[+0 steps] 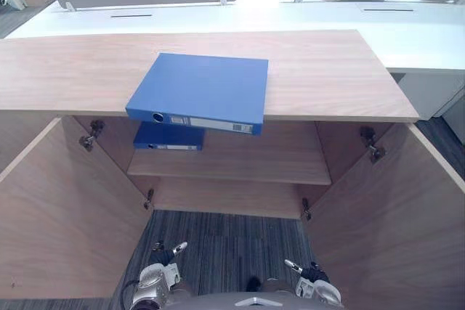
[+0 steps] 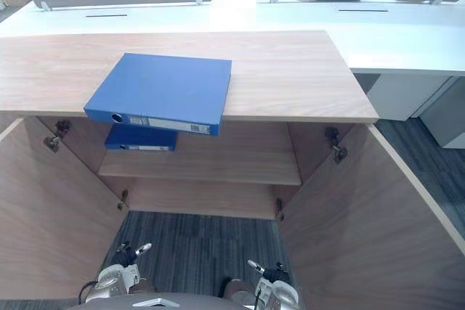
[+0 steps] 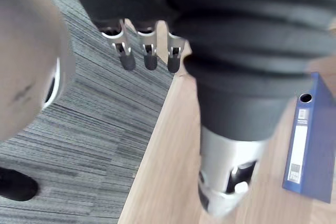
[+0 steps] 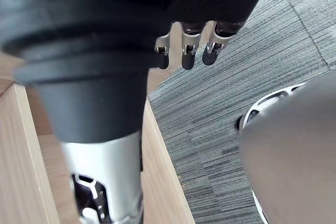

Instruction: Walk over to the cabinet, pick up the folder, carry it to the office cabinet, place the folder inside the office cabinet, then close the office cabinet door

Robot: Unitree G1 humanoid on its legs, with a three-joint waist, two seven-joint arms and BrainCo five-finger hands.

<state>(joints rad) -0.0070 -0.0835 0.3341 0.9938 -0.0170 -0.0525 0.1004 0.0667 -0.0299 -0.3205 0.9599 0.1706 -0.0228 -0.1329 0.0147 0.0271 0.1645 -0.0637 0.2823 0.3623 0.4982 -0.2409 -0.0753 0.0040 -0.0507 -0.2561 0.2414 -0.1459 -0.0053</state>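
I see the wooden cabinet (image 1: 327, 70) in the middle of the picture, with the left door (image 1: 65, 215) and the right door (image 1: 392, 215) both swung wide open. Inside is one shelf (image 1: 261, 165). On the left part of that shelf lies a second blue folder (image 1: 168, 137), flat, with its back edge facing me.

The blue folder (image 1: 203, 88) lies flat on top of the cabinet, a bit left of the middle. Its front edge hangs over the front of the cabinet top. Its spine faces me, with the round hole at the left end. Its long side runs across the picture from left to right, slanting a little lower on the right.

My left hand (image 1: 167, 255) is low at the bottom left, over the grey carpet (image 1: 232, 230). Its fingers (image 3: 149, 59) are straight, side by side, and hold nothing. My right hand (image 1: 309, 272) is low at the bottom right. Its fingers (image 4: 188, 56) are straight and side by side too, and hold nothing.

A white desk (image 1: 407, 27) stands behind the cabinet at the top.
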